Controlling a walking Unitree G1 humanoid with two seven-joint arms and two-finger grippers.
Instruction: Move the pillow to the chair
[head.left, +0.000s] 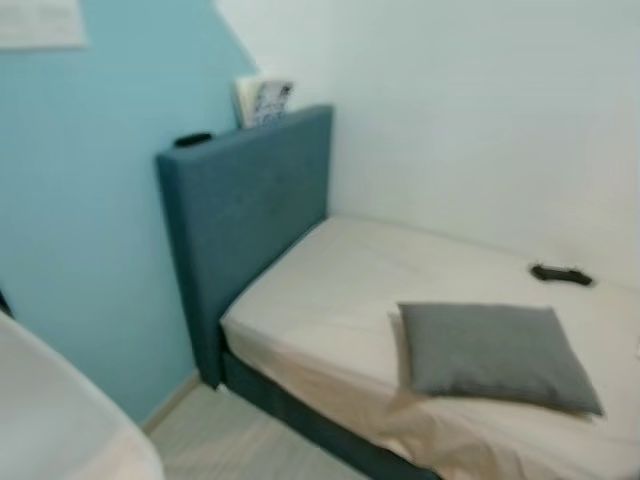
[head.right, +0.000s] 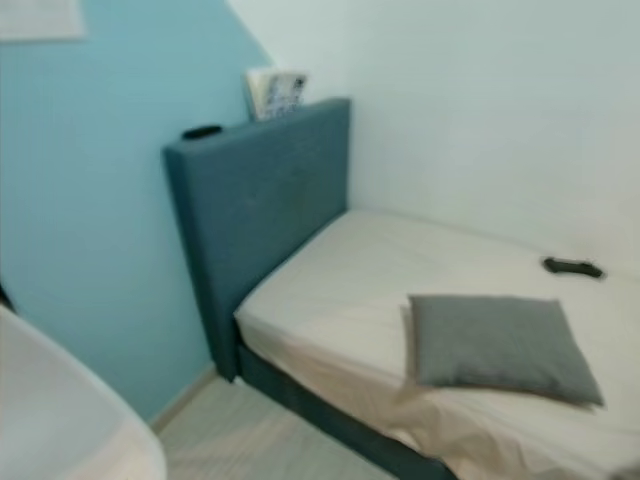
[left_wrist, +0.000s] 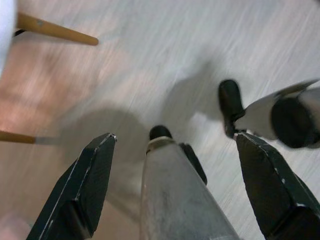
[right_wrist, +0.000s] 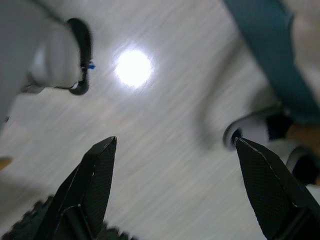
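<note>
Pillow (head.left: 495, 352): one, on bed (head.left: 330, 290) | left gripper (left_wrist: 175, 150), right gripper (right_wrist: 175, 150): jaws spread

Soft lamplight, motion blur — floor (right_wrist: 150, 150) glare

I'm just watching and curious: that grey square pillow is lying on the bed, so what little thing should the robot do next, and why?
Probably step closer to the bed. The grey square pillow lies flat on the cream mattress, some way ahead. Both arms hang low, the left gripper and the right gripper open, pointing at the pale wooden floor.
</note>
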